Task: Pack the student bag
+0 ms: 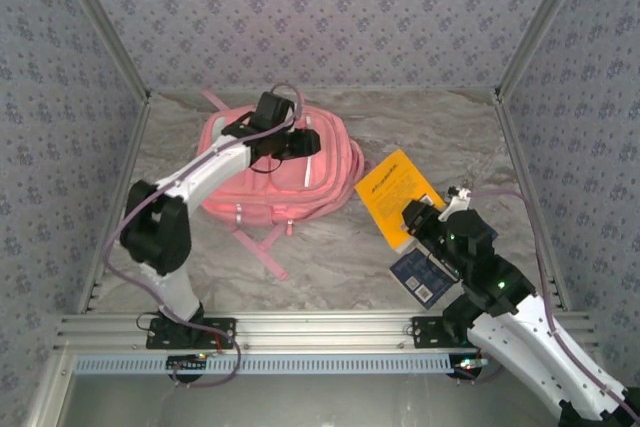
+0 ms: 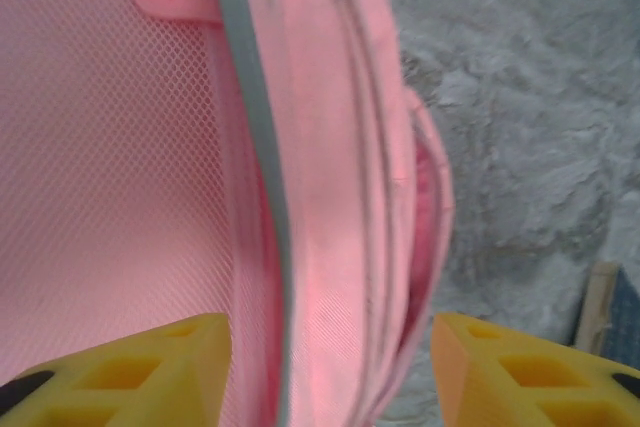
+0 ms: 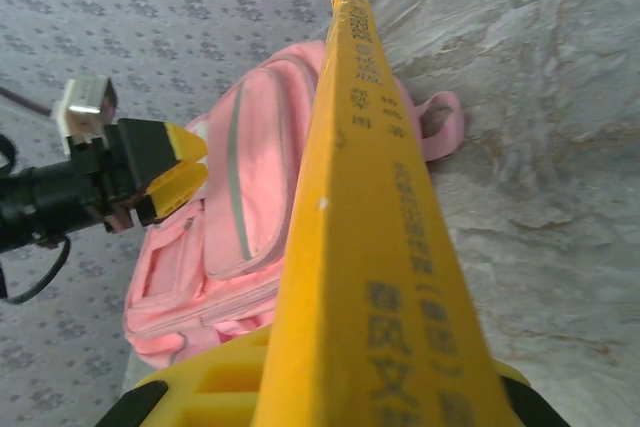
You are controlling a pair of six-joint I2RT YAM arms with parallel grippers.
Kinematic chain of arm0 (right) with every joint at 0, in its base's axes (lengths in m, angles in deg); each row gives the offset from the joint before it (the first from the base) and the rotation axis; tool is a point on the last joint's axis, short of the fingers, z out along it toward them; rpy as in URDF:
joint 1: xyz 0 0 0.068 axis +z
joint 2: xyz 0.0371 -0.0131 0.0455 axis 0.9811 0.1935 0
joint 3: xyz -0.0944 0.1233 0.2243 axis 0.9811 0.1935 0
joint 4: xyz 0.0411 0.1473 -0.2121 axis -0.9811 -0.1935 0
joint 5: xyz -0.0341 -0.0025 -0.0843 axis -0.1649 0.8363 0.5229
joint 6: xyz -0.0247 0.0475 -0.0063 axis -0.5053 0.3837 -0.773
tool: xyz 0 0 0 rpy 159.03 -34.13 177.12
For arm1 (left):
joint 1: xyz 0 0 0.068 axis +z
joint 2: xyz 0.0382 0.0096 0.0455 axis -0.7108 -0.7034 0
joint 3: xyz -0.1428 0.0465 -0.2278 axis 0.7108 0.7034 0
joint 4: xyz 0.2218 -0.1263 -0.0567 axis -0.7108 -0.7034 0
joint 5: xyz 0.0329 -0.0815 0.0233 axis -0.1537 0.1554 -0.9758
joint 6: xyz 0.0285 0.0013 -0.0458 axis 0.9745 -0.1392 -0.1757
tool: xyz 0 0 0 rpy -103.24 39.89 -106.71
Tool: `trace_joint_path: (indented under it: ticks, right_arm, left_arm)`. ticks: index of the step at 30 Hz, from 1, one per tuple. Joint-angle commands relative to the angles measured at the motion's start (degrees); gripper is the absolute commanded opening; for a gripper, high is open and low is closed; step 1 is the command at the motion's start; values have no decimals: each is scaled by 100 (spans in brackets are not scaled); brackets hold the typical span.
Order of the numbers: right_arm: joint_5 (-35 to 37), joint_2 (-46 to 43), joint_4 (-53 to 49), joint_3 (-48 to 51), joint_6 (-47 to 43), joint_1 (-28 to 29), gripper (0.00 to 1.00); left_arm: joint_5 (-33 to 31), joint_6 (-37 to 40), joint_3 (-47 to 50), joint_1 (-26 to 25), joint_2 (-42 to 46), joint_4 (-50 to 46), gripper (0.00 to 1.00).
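On my right wrist feed, the right end effector (image 3: 370, 402) grips a yellow book (image 3: 385, 247) between its yellow fingers (image 3: 205, 387). The spine faces the camera and has printed characters running along it. The book rises up the middle of the frame. Behind it, the pink backpack (image 3: 260, 187) lies on the marbled table (image 3: 540, 147), with a strap loop (image 3: 440, 122) poking out to the right of the spine. The left end effector (image 3: 185, 167), black with yellow tips, hangs at the backpack's left edge; I cannot tell whether it touches. A patterned wall (image 3: 150, 17) stands beyond.
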Motion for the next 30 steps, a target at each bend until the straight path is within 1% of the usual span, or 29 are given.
trace_joint_path:
  ticks: [1,2,5,12,21,24,25,26,27,28,29,30]
  right_arm:
    - [-249,-174,-178,-388,-362,-233,0]
    - [-318,-192,-228,-387,-392,-299,0]
    - [-572,-259,-382,-347,-475,-546,0]
    - [-1150,-329,-382,-146,-506,-1166,0]
    - [-1876,-234,-190,-49,-439,-1866,0]
    - [-2050,-238,-123,25,-385,-2008,0]
    - [-2093,-236,-115,47,-375,-2045,0]
    - [-2126,-234,-106,68,-378,-2082,0]
    - [-2159,-227,-107,72,-378,-2106,0]
    - [-2189,-218,-116,75,-398,-2136,0]
    - [-2212,-210,-134,71,-414,-2160,0]
    - [-2236,-192,-152,68,-432,-2173,0]
  left_arm:
    - [579,351,-508,3,-236,-233,51]
    - [613,349,-576,5,-325,-205,50]
    - [701,356,-731,9,-550,-133,45]
    - [798,347,-807,6,-815,-101,27]
    - [793,579,-992,36,-1175,-340,27]
    - [756,625,-1044,37,-1227,-391,31]
    - [740,656,-1059,39,-1247,-414,31]
    - [715,694,-1100,36,-1279,-471,26]
    - [691,749,-1141,44,-1308,-536,18]
    - [685,825,-1190,46,-1325,-611,7]
    - [683,882,-1232,59,-1322,-678,0]
    - [706,933,-1261,64,-1315,-736,0]
